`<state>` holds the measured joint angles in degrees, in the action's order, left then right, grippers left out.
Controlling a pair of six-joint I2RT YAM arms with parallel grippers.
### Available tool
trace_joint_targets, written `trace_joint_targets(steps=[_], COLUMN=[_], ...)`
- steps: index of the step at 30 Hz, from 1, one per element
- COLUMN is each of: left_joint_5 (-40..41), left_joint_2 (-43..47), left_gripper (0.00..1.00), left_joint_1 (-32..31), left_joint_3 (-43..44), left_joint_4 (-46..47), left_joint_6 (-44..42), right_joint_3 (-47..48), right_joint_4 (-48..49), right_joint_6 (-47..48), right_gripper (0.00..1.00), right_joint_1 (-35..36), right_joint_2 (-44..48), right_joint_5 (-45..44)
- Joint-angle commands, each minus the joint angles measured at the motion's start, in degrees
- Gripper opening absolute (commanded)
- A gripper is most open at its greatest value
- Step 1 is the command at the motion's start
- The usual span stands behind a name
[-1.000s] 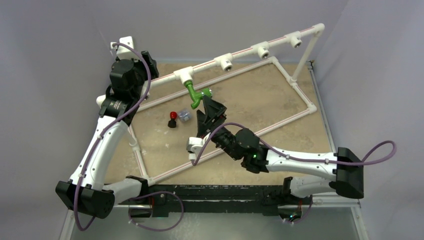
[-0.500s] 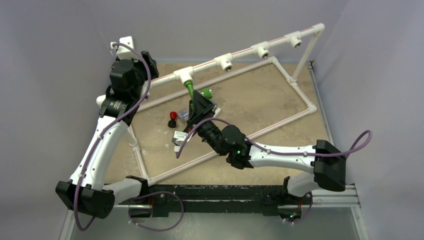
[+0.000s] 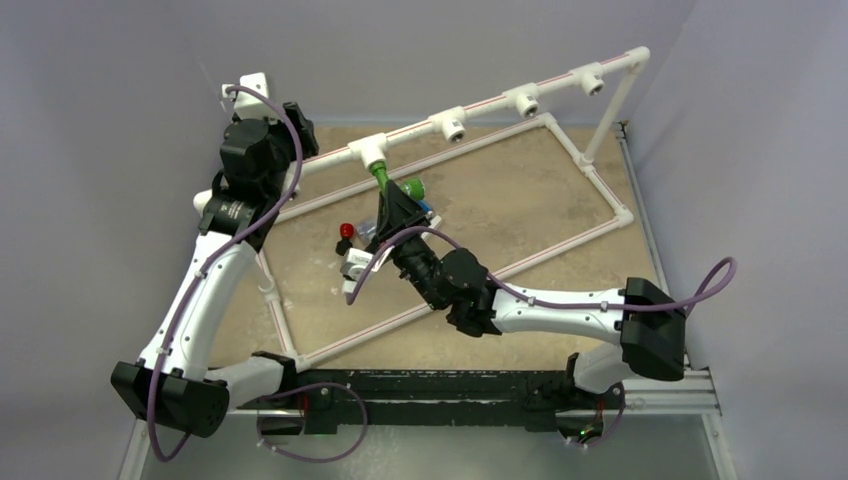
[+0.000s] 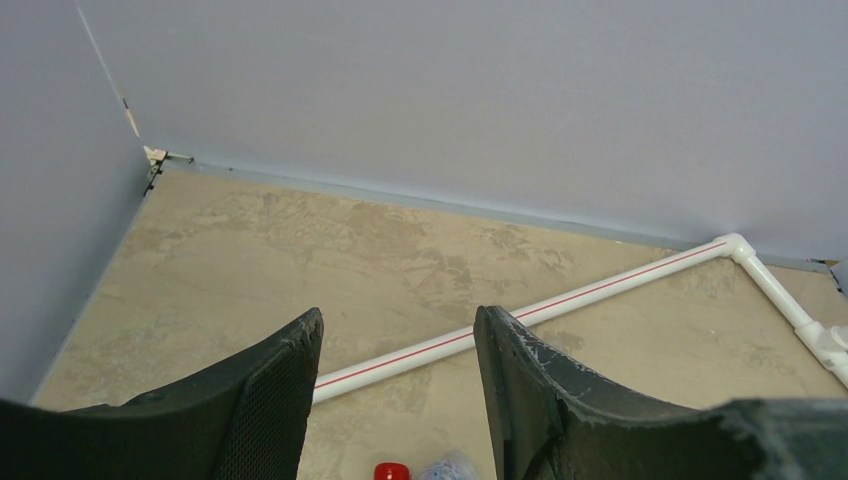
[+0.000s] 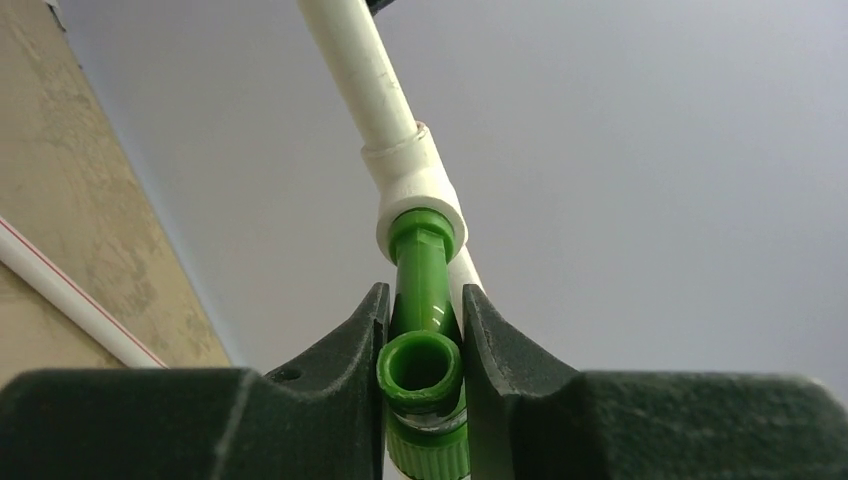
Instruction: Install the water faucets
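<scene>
A green faucet point(image 3: 384, 180) hangs from the second-from-left white tee point(image 3: 369, 152) of the raised pipe rail. My right gripper point(image 3: 393, 208) is shut on it. In the right wrist view the green faucet point(image 5: 421, 268) runs up into the tee point(image 5: 418, 188), with its round spout mouth pinched between both fingers of the right gripper point(image 5: 424, 312). A black faucet with a red knob point(image 3: 346, 233) lies on the table beside a pale bluish faucet point(image 3: 366, 230), which my right arm partly hides. My left gripper point(image 3: 297, 121) hovers open at the rail's left end, holding nothing; the left gripper point(image 4: 398, 322) points nearly level out over the table.
Three more open tees point(image 3: 453, 126) sit along the raised rail toward the right post point(image 3: 612, 103). A rectangular pipe frame point(image 3: 590, 230) lies flat on the tan table. Grey walls close in at the back and both sides.
My right arm has swung left and forward to the hanging green faucet and shut its jaws on it. The left arm has not moved.
</scene>
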<state>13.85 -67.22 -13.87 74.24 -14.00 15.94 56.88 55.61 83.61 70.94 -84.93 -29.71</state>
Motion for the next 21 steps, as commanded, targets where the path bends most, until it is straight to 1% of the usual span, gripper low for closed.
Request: trace_joint_targets(steps=[1, 4, 7, 9, 12, 14, 15, 17, 20, 21], left_joint_5=[-5.23, -5.31, -5.32, -5.28, -5.31, -5.36, -5.45, -5.5, -5.66, -5.74], left_joint_2=[0.65, 0.53, 0.6, 0.6, 0.6, 0.53, 0.45, 0.34, 0.34, 0.34], left_gripper=[0.56, 0.56, 0.56, 0.56, 0.56, 0.56, 0.56, 0.56, 0.56, 0.56], left_joint_1=[-2.56, -2.57, -2.57, -2.57, -2.57, -2.57, -2.57, -2.57, -2.57, -2.57], left_joint_3=[-2.43, -2.43, -2.35, -2.34, -2.25, -2.3, -2.34, -2.29, -2.34, -2.34], left_joint_4=[-11.05, -11.05, -11.05, -11.05, -11.05, -10.97, -10.92, -11.03, -10.97, -10.99], left_joint_6=[-0.3, -0.22, -0.21, -0.31, -0.3, -0.22, -0.21, -0.21, -0.21, -0.21], right_joint_3=[1.4, 1.71, 2.59, 3.87, 6.52, 7.06, 6.53, 3.62, 1.37, 0.92], right_joint_4=[3.57, 4.58, 4.09, 1.48, -4.5, -6.84, -7.42, -3.78, 0.54, 1.73], right_joint_6=[-11.42, -19.8, -32.31, -43.29, -62.97, -75.64, -83.14, -93.39, -104.7, -106.9], right_gripper=[0.0, 0.0, 0.0, 0.0, 0.0, 0.0, 0.0, 0.0, 0.0, 0.0], right_joint_1=[-0.06, 0.33, 0.43, 0.43, 0.43, 0.43, 0.42, 0.35, 0.33, 0.3], right_joint_2=[-1.18, -2.52, -2.64, -2.13, -1.28, -0.52, 0.04, 1.01, 1.81, 1.97], right_joint_5=[-7.07, -9.83, -11.06, -10.75, -8.86, -6.33, -3.14, -1.33, -0.77, -0.79])
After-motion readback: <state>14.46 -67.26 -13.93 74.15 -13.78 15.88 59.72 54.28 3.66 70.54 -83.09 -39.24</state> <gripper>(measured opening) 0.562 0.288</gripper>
